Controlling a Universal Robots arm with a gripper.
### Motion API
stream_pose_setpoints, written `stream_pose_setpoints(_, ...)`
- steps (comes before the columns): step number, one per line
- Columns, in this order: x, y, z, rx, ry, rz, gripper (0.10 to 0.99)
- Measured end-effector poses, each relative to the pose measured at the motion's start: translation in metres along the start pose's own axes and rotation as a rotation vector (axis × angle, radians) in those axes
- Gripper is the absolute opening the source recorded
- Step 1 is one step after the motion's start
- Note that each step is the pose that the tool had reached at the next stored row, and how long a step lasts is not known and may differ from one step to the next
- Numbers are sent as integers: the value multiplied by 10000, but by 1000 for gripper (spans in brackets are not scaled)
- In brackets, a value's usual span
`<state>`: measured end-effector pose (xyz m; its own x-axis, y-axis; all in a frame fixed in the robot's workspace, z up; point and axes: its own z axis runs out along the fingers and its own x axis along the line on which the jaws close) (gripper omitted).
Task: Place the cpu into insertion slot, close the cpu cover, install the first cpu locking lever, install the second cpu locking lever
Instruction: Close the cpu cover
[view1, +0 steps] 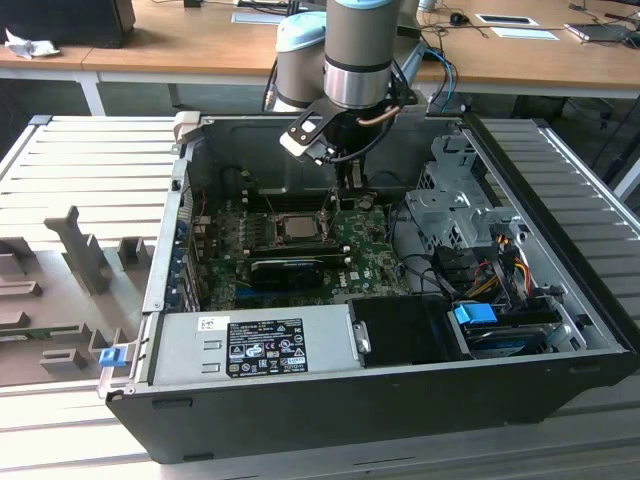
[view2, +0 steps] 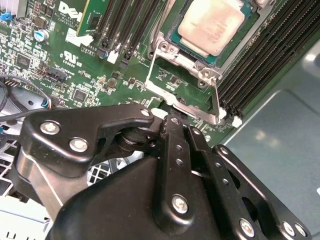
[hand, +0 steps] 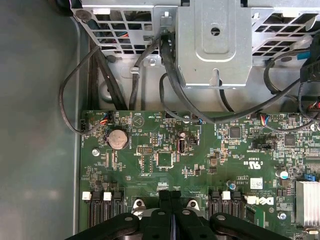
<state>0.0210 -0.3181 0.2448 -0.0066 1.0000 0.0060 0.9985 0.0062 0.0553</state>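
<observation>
A ribbed grey bench (view1: 95, 160) is seen bearing the open computer case (view1: 350, 410) — grey holder blocks (view1: 78, 245) are set on it, toward the exterior view's left.

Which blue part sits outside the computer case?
The blue clip at the exterior view's left, by a corner of the case; the blue drive tab, like the rest, lies inside.

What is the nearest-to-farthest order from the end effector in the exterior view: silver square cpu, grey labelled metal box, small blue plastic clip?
1. Silver square cpu, right beside the end effector.
2. Grey labelled metal box, inside the case, toward the camera.
3. Small blue plastic clip, outside the case, exterior view's left.
</observation>
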Motion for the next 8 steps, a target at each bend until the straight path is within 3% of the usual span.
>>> stream_pose_setpoints(3,0,-23,1,-1,0,0,106)
stream_pose_setpoints(8,1,-126,0,0,0,0,106)
